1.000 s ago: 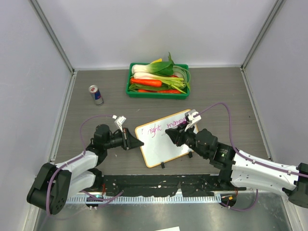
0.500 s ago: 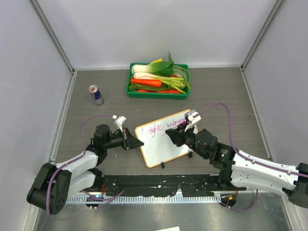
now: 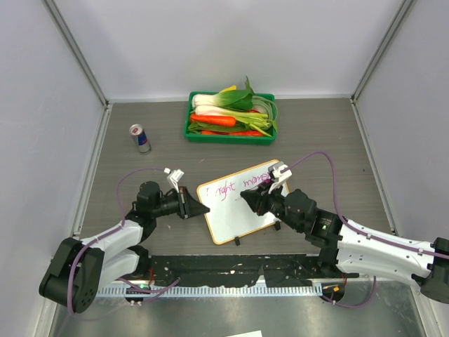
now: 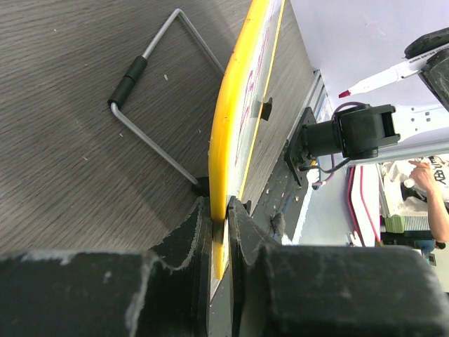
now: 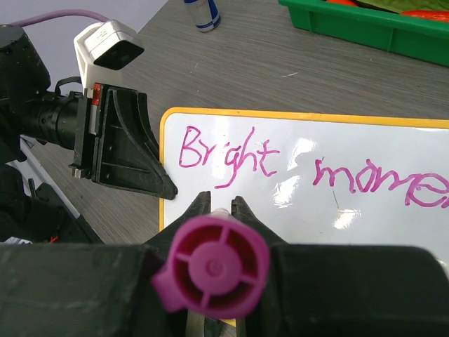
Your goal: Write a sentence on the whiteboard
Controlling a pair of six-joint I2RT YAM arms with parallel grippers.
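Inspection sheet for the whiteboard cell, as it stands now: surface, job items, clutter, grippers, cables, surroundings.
Surface: dark wood-grain table, nothing spilled.
Job's things: whiteboard in front of the arms; the sentence so far reads "Bright mome", cut off by the view's edge.
Clutter: green tray of vegetables at the back; can to its left.
Grippers: left gripper shut on the whiteboard's edge; right gripper shut on a purple marker.
Cables: purple cables arc from both wrists.
Surroundings: pale walls on three sides; a person's hand beyond the table, left wrist view.
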